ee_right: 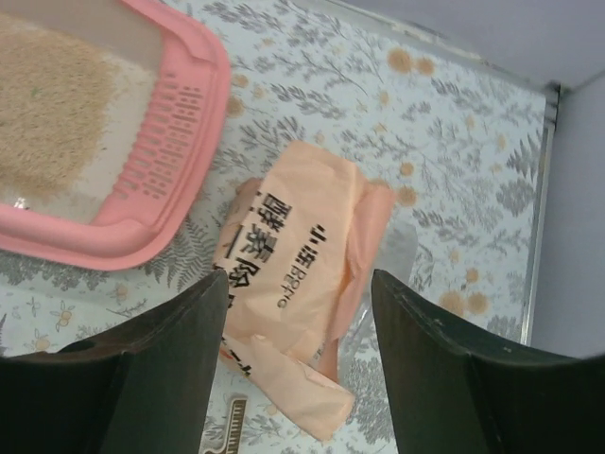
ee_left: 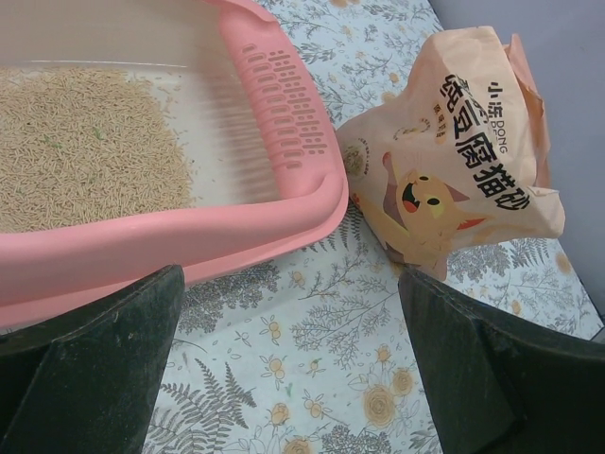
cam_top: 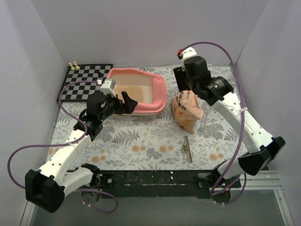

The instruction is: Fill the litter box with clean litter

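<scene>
Left wrist: litter box (ee_left: 189,241) lies just beyond left end effector (ee_left: 288,276).

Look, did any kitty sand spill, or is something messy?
Nothing looks spilled on the cloth. The litter sits heaped at one end of the litter box, leaving bare floor by the grille. The bag lies crumpled on its side beside the box.

Hidden parts
The left hand (cam_top: 121,102) covers the litter box's (cam_top: 160,92) near rim; the bag (cam_top: 186,109) overlaps a clear scoop (cam_top: 203,123).
</scene>
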